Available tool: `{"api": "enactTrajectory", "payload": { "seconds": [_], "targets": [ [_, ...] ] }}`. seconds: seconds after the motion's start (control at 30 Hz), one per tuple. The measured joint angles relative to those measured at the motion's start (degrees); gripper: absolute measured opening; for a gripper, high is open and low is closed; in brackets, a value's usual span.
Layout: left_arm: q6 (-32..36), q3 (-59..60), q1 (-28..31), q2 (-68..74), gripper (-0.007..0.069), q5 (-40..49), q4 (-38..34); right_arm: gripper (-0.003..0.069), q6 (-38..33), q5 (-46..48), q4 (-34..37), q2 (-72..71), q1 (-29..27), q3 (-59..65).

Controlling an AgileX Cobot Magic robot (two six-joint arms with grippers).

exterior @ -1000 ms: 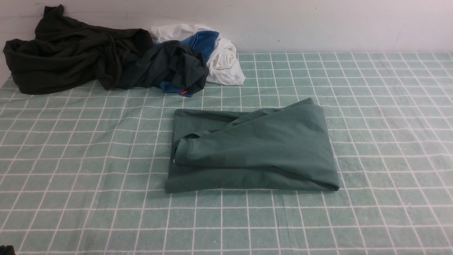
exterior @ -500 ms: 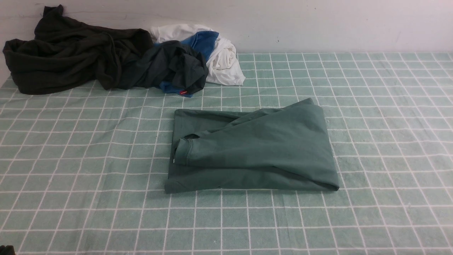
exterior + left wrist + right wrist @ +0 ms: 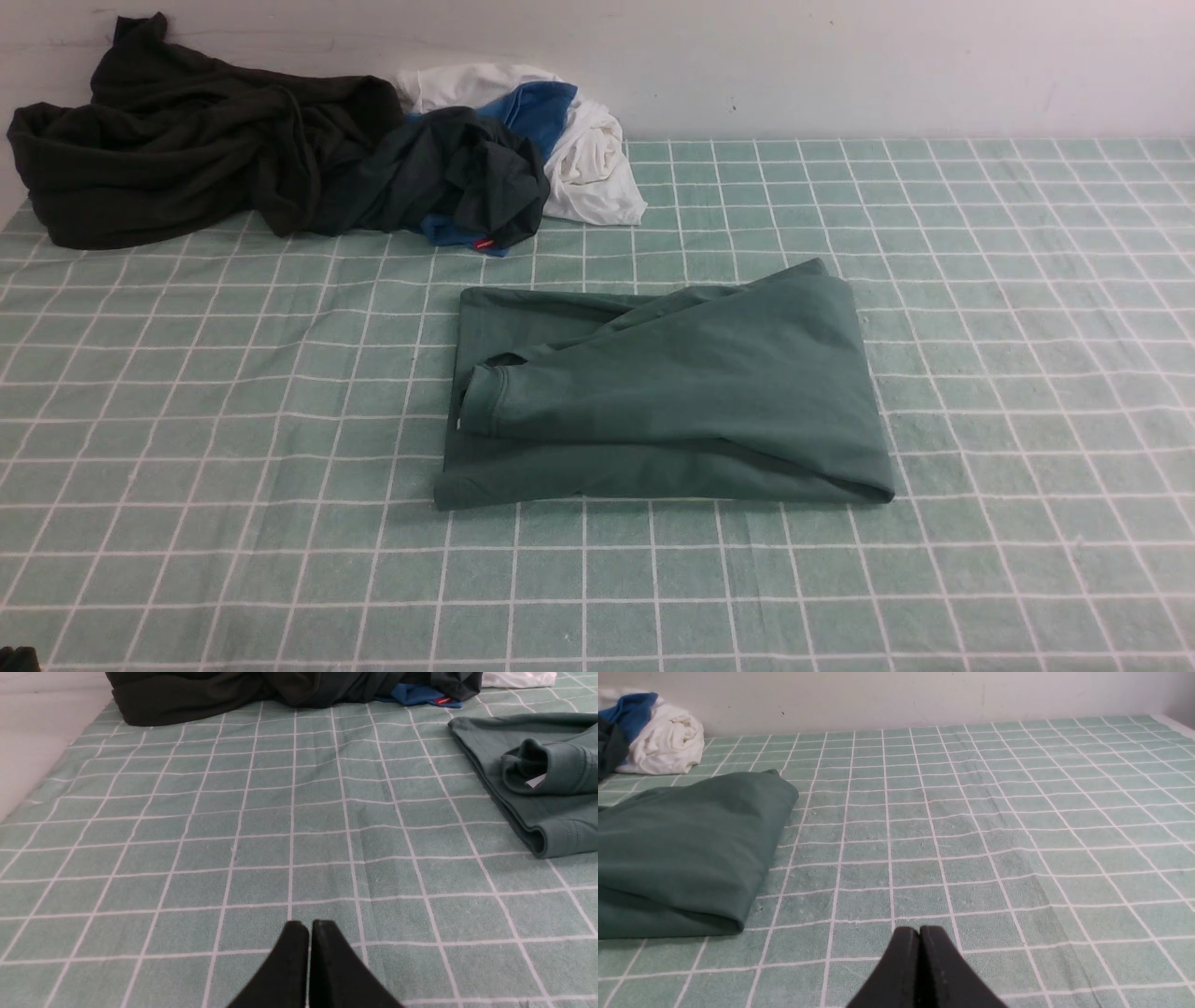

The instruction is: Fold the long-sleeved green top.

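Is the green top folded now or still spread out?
Folded. The green long-sleeved top lies as a compact layered rectangle on the checked cloth, one sleeve cuff laid across it, neither tool touching it.

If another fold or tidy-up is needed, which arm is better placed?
Left, tentatively. The left end effector, shut, faces the green top's untidy side with the loose cuff. The right end effector, also shut, faces its smooth folded edge.

My green top (image 3: pixel 672 392) is soft matt knit cloth, smooth, with stitched hems. The checked cover (image 3: pixel 233 467) beneath looks like thin, flat woven cloth. My left pincer (image 3: pixel 309 926) and right pincer (image 3: pixel 920 933) are matt black
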Motion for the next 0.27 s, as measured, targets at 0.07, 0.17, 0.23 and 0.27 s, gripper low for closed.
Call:
{"api": "enactTrajectory", "payload": {
  "seconds": [0.07,0.17,0.23,0.27],
  "targets": [
    [0.0,0.0,0.0,0.0,-0.0003,0.0,0.0,-0.0014,0.0,0.0,0.0,0.0,0.0,0.0],
    [0.1,0.0,0.0,0.0,-0.0003,0.0,0.0,-0.0014,-0.2,0.0,0.0,0.0,0.0,0.0],
    [0.1,0.0,0.0,0.0,-0.0003,0.0,0.0,-0.0014,-0.2,0.0,0.0,0.0,0.0,0.0],
    [0.1,0.0,0.0,0.0,-0.0003,0.0,0.0,-0.0014,-0.2,0.0,0.0,0.0,0.0,0.0]
  ]
}}
